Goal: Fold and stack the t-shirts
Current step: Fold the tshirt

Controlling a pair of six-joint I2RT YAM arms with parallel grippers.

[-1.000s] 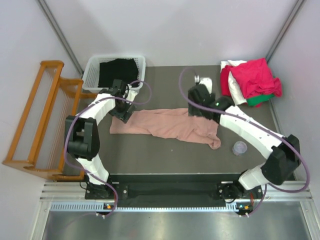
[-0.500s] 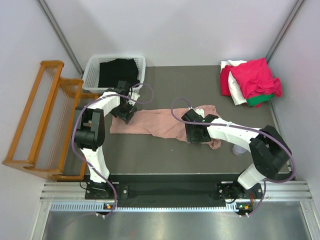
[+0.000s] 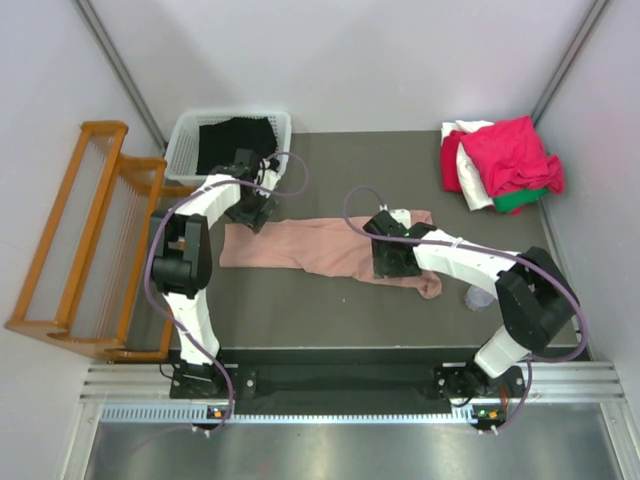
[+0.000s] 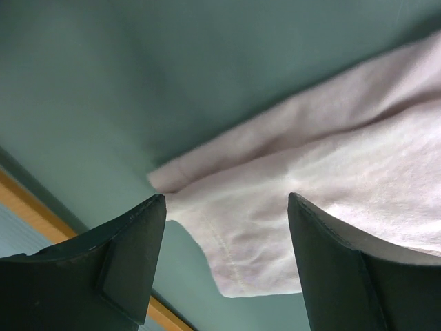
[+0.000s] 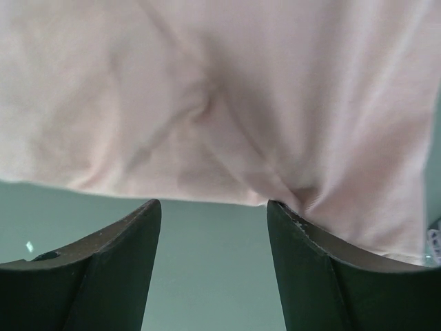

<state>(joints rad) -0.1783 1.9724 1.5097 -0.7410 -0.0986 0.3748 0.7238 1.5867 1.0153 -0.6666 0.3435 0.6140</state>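
Observation:
A dusty-pink t-shirt point(image 3: 320, 247) lies folded into a long strip across the middle of the dark table. My left gripper point(image 3: 252, 213) is open just above the strip's far left corner; the left wrist view shows that corner's hem point(image 4: 289, 227) between the spread fingers. My right gripper point(image 3: 393, 262) is open over the strip's near edge at the right; the right wrist view shows the cloth edge point(image 5: 207, 138) just beyond the fingers and bare table between them. A pile of crimson-pink, white and green shirts point(image 3: 502, 160) sits at the back right.
A white basket point(image 3: 228, 141) holding black cloth stands at the back left. A wooden rack point(image 3: 80, 240) stands off the table's left side. A small clear cup point(image 3: 481, 297) sits near the right arm, front right.
My right gripper has swung from the strip's far right edge down to its near edge. My left gripper has shifted slightly back towards the basket. The shirt's right end has kept its shape.

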